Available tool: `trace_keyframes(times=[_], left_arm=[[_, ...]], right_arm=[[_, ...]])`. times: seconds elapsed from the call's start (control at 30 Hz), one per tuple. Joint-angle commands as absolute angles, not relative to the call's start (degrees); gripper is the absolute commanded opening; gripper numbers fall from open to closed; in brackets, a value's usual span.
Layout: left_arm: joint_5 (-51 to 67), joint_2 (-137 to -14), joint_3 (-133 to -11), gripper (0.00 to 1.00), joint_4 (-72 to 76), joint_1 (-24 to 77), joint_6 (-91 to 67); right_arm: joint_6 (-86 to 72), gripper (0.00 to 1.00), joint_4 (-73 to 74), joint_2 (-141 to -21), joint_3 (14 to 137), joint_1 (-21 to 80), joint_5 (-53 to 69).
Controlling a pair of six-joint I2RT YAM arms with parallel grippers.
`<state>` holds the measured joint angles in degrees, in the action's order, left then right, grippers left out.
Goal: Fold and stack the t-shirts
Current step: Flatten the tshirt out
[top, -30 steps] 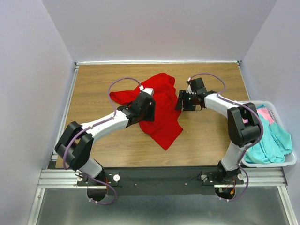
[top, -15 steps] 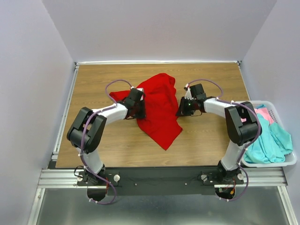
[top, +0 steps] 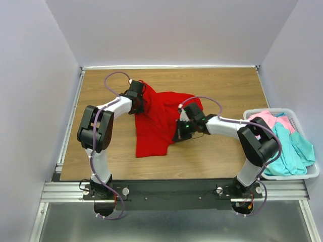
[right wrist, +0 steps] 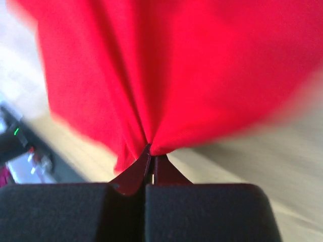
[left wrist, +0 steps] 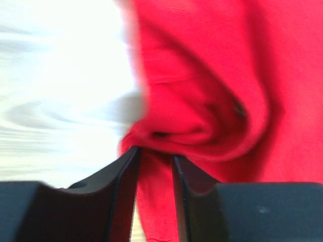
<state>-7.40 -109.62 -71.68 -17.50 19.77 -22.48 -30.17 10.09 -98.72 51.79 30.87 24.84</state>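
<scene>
While it is being borne by the table point(top: 227, 85), the red shirt point(top: 156, 123) is being held crumpled at mid-table, its lower part being left flat toward the near edge. Beside the table's right edge, the basket point(top: 298, 175) is being filled by a teal shirt point(top: 295, 151) and a pink shirt point(top: 275, 120) heaped together. The red shirt's far left corner is being let go by the left gripper point(left wrist: 154, 156), its jaws being opened. Its right edge is being gripped by the right gripper point(right wrist: 150, 151), whose jaws are being pressed tight on a gathered fold.
</scene>
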Motion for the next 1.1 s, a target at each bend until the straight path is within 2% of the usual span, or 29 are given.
trace_keyframes(times=[0.0,0.03,0.07,0.1,0.13,0.2,0.37,0.57,0.8,1.07], left_arm=[[-17.5,-110.5,-76.2,0.45,-21.4,16.4,-17.5],[-17.6,-110.0,-76.6,0.48,-21.3,16.3,-17.5],[-18.2,-108.4,-77.2,0.53,-21.0,16.3,-17.6],[-18.4,-107.2,-76.9,0.56,-21.0,16.3,-18.1],[-18.0,-104.1,-76.4,0.65,-20.9,16.3,-18.5],[-17.6,-100.3,-72.9,0.69,-20.4,16.3,-20.2],[-14.7,-87.0,-59.7,0.7,-20.8,16.8,-23.6],[-10.2,-76.4,-48.4,0.68,-21.6,17.5,-27.0],[-10.3,-78.2,-43.2,0.63,-22.2,17.5,-28.7],[-11.3,-82.0,-43.8,0.61,-22.0,17.5,-29.3]], right_arm=[[-36.3,0.06,10.7,-101.5,57.6,41.0,22.8],[-36.4,0.11,10.7,-102.1,59.3,41.8,22.3],[-36.6,0.27,10.7,-102.6,61.5,42.3,21.5],[-36.5,0.37,10.9,-102.4,62.6,42.3,20.8],[-35.1,0.52,11.0,-102.0,63.4,42.3,18.1],[-33.9,0.59,12.0,-99.7,64.7,42.1,15.4],[-30.8,0.59,13.8,-93.9,61.8,38.2,7.4],[-29.8,0.58,13.9,-88.2,54.4,30.1,6.8],[-29.4,0.58,13.3,-87.8,52.9,28.7,8.4],[-29.2,0.57,8.8,-93.8,54.0,28.6,8.5]])
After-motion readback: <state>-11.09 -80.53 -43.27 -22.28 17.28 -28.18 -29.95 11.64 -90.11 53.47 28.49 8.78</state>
